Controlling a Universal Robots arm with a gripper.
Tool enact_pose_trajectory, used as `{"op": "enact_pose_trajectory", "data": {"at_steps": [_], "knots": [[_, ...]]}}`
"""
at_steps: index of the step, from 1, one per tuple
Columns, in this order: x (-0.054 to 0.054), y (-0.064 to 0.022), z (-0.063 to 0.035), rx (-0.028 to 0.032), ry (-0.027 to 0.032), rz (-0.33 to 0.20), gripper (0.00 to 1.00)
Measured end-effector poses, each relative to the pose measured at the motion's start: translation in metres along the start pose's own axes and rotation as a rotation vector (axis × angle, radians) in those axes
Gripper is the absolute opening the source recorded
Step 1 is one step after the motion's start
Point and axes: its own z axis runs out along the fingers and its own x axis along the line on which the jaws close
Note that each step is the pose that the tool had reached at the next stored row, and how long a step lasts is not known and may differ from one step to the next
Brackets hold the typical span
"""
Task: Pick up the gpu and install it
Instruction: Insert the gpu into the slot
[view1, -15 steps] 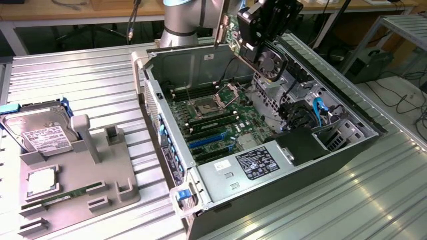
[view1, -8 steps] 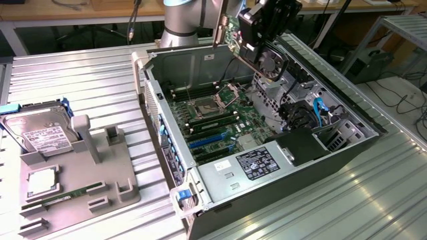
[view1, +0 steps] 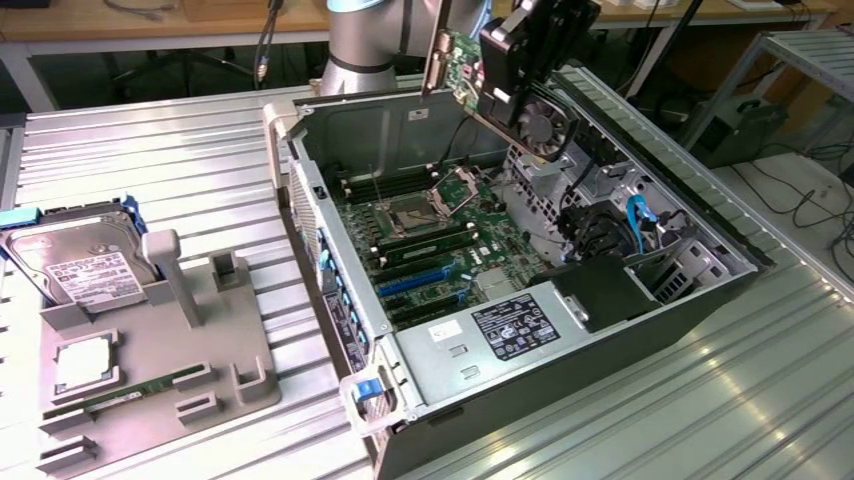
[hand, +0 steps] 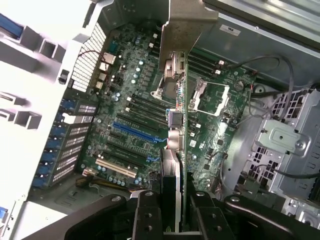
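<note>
1. The flat green circuit-board gpu (view1: 497, 92) with dark fan is held pinched by the black gripper (view1: 525, 52), above the open grey computer case (view1: 367, 125).
2. If the card is tilted, the long blue slot (hand: 135, 131) could be missed and the green motherboard (view1: 430, 240) struck.

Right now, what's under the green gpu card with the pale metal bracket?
The gripper holds the green gpu card over the open grey computer case. Below: green motherboard and its silver CPU socket. The board strip behind the card's edge is covered.

Exterior view high, oblique; wrist view close; both see motherboard (view1: 427, 240).
</note>
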Motion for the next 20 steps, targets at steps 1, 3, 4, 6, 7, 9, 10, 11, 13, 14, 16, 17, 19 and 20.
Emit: {"op": "enact_pose_trajectory", "data": {"at_steps": [1,3,4,6,7,9,10,11,13,14,16,17,19,20], "knots": [[0.0000,0.0000,0.0000,-0.0001,0.0003,-0.007,0.28],[0.0000,0.0000,0.0000,-0.0005,0.0011,-0.022,0.28],[0.0000,0.0000,0.0000,-0.0006,0.0015,-0.030,0.28],[0.0000,0.0000,0.0000,-0.0010,0.0022,-0.045,0.28],[0.0000,0.0000,0.0000,-0.0011,0.0025,-0.052,0.28],[0.0000,0.0000,0.0000,-0.0015,0.0035,-0.072,0.28],[0.0000,0.0000,0.0000,-0.0017,0.0038,-0.079,0.28],[0.0000,0.0000,0.0000,-0.0019,0.0044,-0.091,0.28],[0.0000,0.0000,0.0000,-0.0022,0.0051,-0.104,0.28],[0.0000,0.0000,0.0000,-0.0025,0.0055,-0.115,0.28],[0.0000,0.0000,0.0000,-0.0029,0.0067,-0.137,0.28],[0.0000,0.0000,0.0000,-0.0031,0.0073,-0.150,0.28],[0.0000,0.0000,0.0000,-0.0035,0.0081,-0.167,0.28],[0.0000,0.0000,0.0000,-0.0037,0.0085,-0.176,0.28]]}}
